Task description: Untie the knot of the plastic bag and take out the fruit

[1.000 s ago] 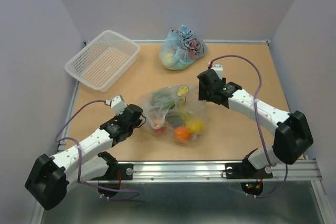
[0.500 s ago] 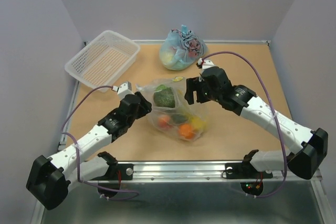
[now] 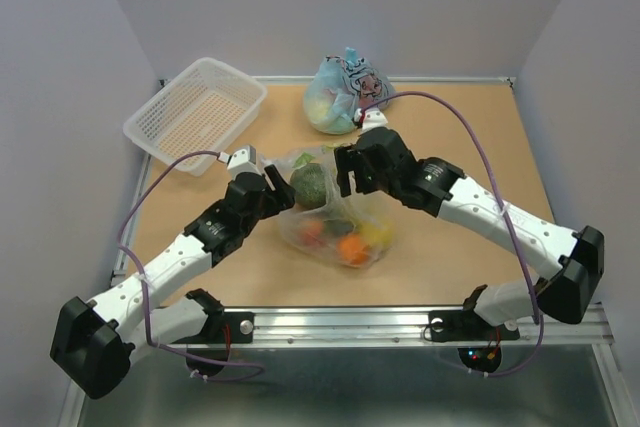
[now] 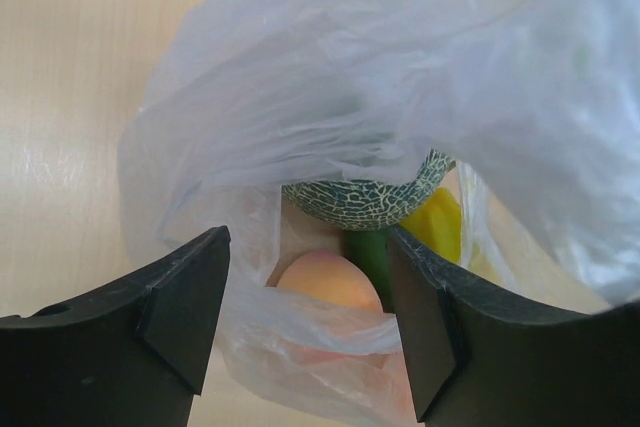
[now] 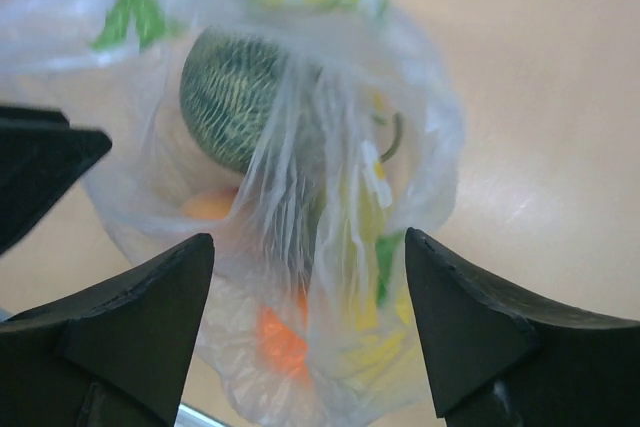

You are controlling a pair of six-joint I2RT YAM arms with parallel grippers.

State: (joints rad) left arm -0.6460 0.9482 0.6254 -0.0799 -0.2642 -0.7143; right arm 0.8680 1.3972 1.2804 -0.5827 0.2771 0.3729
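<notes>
— Plastic first: where did the thin, crinkly, see-through plastic bag lie?
— Mid-worktop, between both arms, with a round, netted green melon uppermost and a small orange fruit lower down.
— And the tools?
— The left tool and right tool both stood released, fingers spread, flanking the bag.
— Any writing?
— Its yellow-green printed marks were too blurred to read.

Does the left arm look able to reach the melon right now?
Probably not cleanly: the left fingers stand open facing the melon, but folds of the plastic bag drape over it.
</notes>
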